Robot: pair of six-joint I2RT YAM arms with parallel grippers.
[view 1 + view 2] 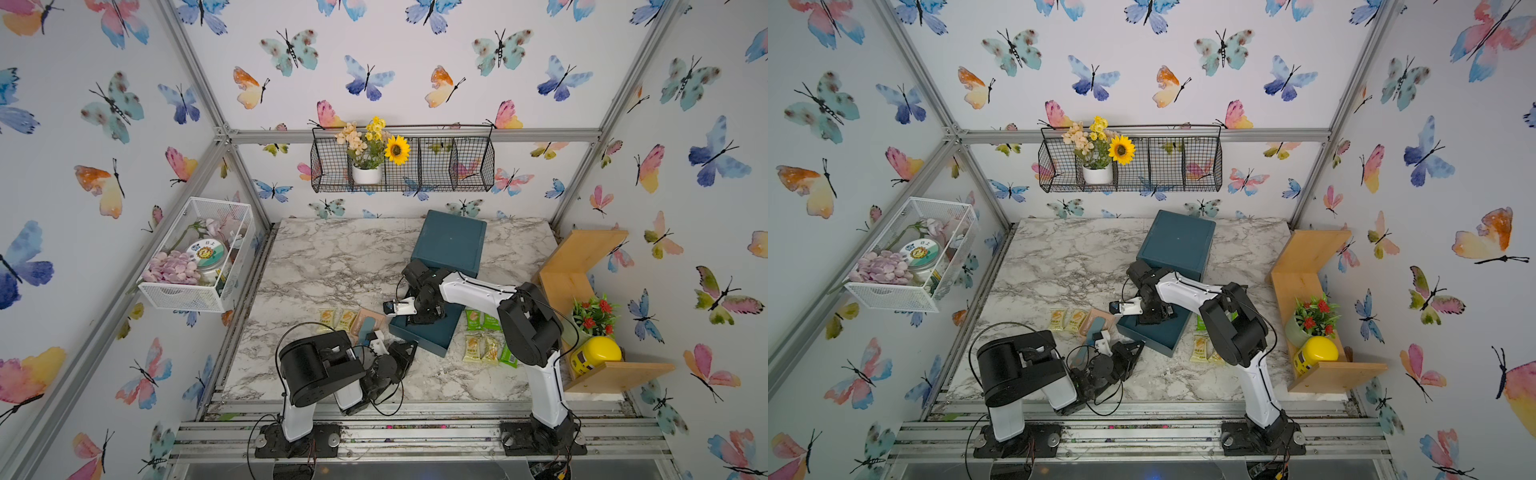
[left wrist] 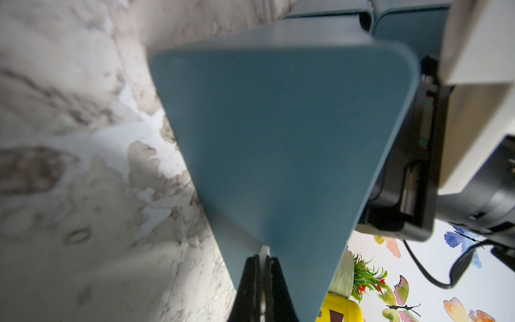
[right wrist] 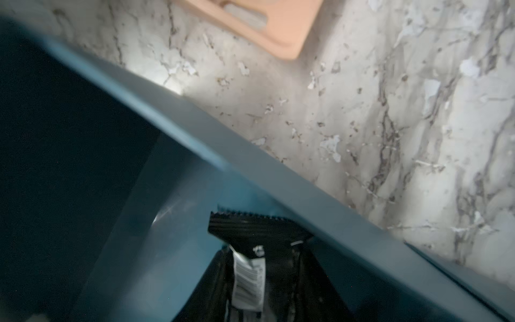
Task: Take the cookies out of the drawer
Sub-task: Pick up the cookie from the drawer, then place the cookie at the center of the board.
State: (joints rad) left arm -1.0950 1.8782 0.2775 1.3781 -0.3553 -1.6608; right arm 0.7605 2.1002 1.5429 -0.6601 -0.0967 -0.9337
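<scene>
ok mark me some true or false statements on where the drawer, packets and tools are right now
1. The drawer is shut. False: it stands pulled out.
2. Green packets lie on the table on the right arm's side of the drawer. True.
3. The dustpan lies between the yellow packets and the drawer. True.
4. The right tool hovers over the dustpan. False: it is down in the drawer, with a black packet between its jaws.
5. The left tool is wide open. False: it is shut, at the drawer's front.
</scene>
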